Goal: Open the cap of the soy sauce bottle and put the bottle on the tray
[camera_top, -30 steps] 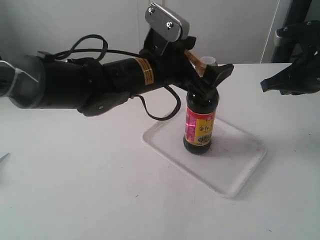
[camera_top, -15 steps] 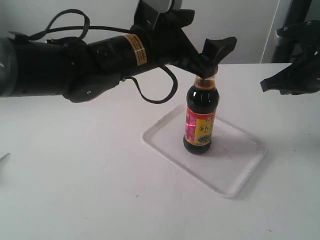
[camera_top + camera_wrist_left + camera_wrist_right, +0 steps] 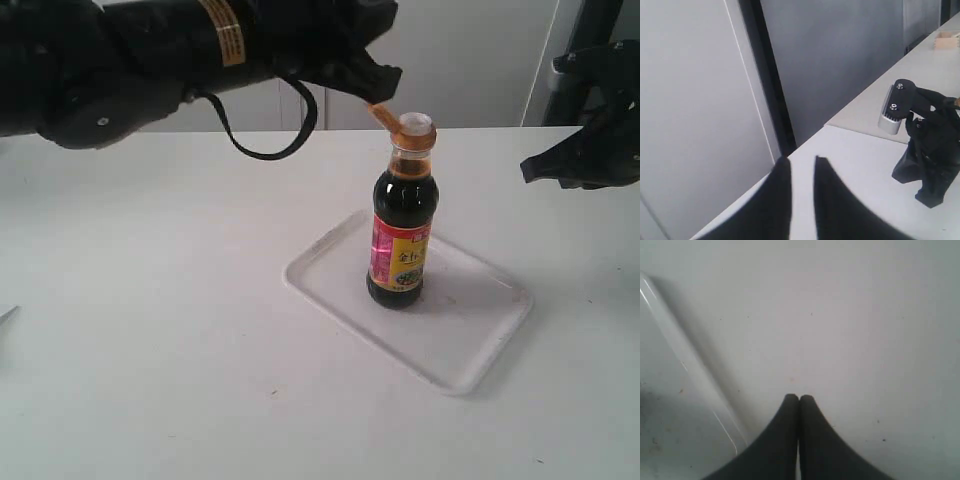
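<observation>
White tabletop fills the scene beneath pale wall panels, and toward its right half the small clear glass soy sauce bottle of dark liquid, with its red and yellow label, stands upright inside the shallow white rectangular tray, near the tray's middle. Its copper-gold flip-top cap is swung back on the hinge, exposing the white pour spout, so both parts of the task look complete. Just above and to the left of the cap hangs the left gripper, raised clear of the neck, its black fingers slightly parted and holding nothing, presumably to avoid tipping the bottle. By the table's right edge the right gripper hovers just outside the tray rim, jaws pressed together, idle.
</observation>
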Controlling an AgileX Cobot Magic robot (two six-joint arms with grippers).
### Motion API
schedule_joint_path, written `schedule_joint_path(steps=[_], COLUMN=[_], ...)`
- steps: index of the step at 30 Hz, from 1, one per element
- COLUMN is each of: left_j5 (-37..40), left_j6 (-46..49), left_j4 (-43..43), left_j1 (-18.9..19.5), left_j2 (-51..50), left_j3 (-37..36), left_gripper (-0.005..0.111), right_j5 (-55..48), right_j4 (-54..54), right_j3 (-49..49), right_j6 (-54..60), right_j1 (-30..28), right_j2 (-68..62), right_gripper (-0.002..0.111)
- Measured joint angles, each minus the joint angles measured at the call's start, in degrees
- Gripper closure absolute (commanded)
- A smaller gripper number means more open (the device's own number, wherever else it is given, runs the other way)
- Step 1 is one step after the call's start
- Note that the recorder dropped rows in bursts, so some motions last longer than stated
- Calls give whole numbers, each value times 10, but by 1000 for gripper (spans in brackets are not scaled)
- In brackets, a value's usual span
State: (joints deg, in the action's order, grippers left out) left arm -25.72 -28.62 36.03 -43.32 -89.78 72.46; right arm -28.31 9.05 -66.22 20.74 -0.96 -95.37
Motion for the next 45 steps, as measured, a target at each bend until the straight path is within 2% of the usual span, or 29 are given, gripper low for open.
schedule_joint_path(steps=[9, 18, 22, 25, 28, 30, 33, 35, 40, 45], left_j5=[167, 257, 360, 484, 562, 621, 708, 757, 805, 759], left_j6=[17, -24, -34, -28, -6, 39, 137, 190, 208, 224], left_j4=[13, 13, 13, 13, 5, -31, -151, -209, -232, -248], left_j1=[12, 97, 137, 183, 216, 243, 291, 299, 300, 300], left_j2=[40, 89, 89, 89, 89, 89, 89, 89, 89, 107], left_j3=[-5, -52, -52, -52, -52, -52, -52, -52, -52, -76], left_gripper=[106, 106, 106, 106, 106, 106, 106, 106, 106, 106], right_j5=[-1, -6, -19, -42, -52, -60, -87, -117, -174, -179], right_j4=[0, 0, 0, -1, -14, -21, -28, -39, -55, -57], right_j3=[0, 0, 0, 0, 0, 0, 0, 0, 0, 0], right_j6=[0, 13, 16, 17, 17, 17, 8, -7, -27, -27], right_j1=[0, 0, 0, 0, 0, 0, 0, 0, 0, 0], right_j2=[0, 0, 0, 0, 0, 0, 0, 0, 36, 85], right_gripper=[108, 108, 108, 108, 108, 108, 108, 108, 108, 108])
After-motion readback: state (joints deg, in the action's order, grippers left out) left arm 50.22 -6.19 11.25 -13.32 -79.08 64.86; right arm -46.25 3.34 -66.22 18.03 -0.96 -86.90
